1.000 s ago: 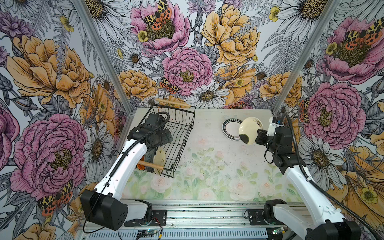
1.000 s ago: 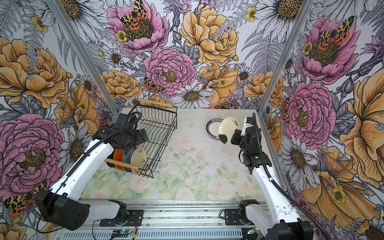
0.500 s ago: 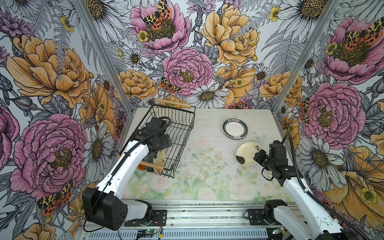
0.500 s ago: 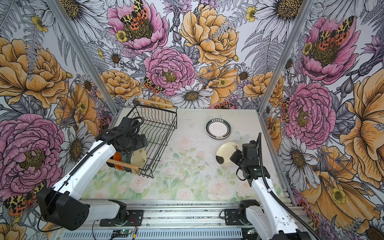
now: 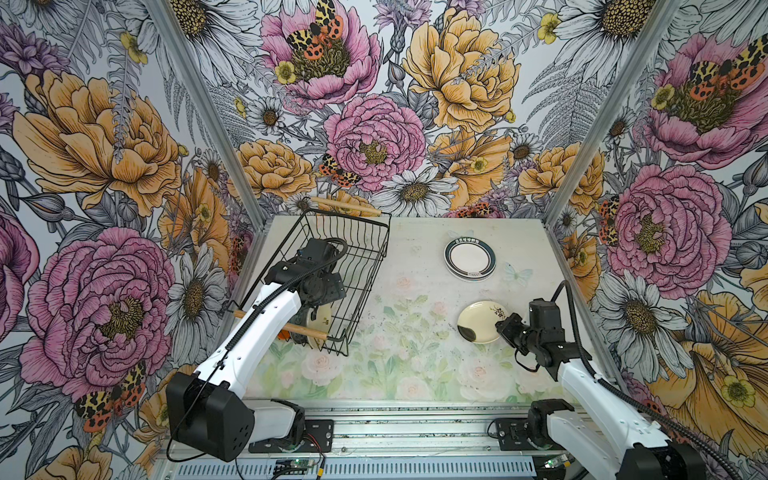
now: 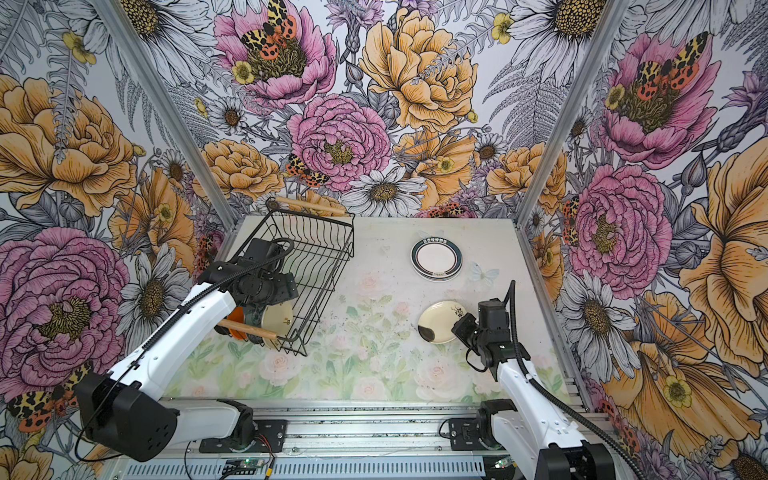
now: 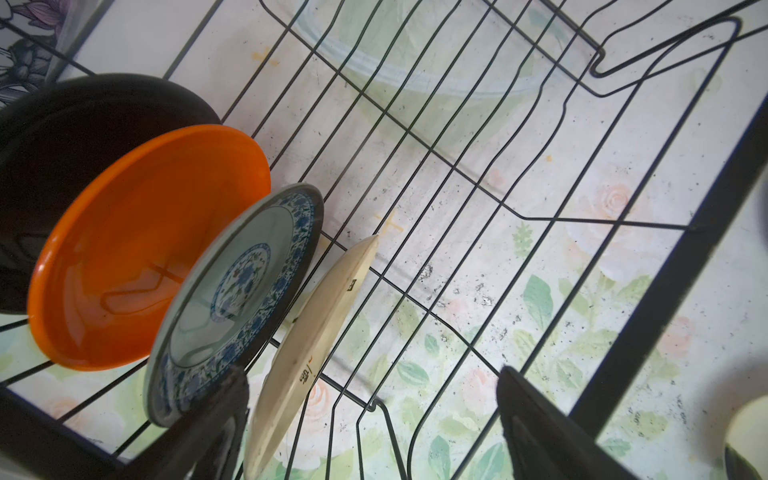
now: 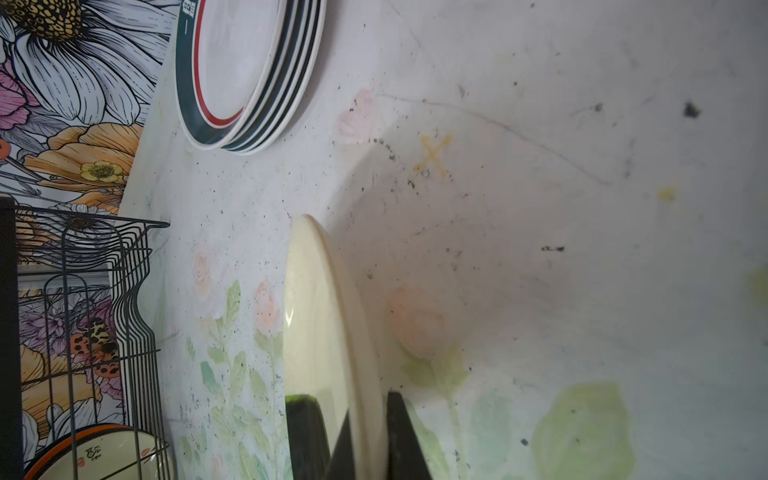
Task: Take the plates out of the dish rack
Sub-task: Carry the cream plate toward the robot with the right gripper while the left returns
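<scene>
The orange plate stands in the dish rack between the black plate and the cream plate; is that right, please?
Not quite: the orange plate stands in the dish rack between the black plate and the blue-patterned plate; the cream plate comes next after that. The left wrist view shows it.

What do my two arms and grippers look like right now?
Both the left arm and right arm have white shells, black joint housings and a ribbed black cable alongside. The left gripper and right gripper are black with flat, tapered fingers. No markings show.
</scene>
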`<state>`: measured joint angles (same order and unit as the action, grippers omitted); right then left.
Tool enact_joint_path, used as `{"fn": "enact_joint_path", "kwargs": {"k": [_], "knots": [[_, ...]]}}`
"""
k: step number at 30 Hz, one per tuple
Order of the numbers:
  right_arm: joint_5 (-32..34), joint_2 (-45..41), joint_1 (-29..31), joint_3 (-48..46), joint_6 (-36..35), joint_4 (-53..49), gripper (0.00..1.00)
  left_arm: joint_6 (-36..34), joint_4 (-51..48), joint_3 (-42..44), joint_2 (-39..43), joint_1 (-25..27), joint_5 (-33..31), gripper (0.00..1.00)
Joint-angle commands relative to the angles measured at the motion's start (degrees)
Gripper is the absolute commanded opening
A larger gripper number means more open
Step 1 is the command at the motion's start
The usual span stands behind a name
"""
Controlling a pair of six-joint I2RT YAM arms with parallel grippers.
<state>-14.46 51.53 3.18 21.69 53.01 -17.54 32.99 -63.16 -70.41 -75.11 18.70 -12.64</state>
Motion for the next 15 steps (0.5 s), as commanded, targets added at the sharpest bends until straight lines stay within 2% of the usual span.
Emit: {"fn": "enact_joint_path", "kwargs": {"k": [1,5,10,15], "knots": [[-2.48,0.04,0.42,-2.58,4.38,10.96,0.0,-0.73,2.16,0.84,0.93,0.39,-0.54,0.93],[-3.73,2.39,0.46,-7.43,9.32,24.12,0.0,-0.93,2.76,1.46,1.2,0.39,-0.67,0.93],[-4.09,6.95,0.59,-9.33,10.87,30.99,0.0,-1.91,3.65,2.26,1.01,0.24,0.03,0.88],[-4.67,11.01,0.84,-10.23,11.95,37.16,0.0,-2.11,4.44,3.21,1.93,0.02,0.25,0.87]]}}
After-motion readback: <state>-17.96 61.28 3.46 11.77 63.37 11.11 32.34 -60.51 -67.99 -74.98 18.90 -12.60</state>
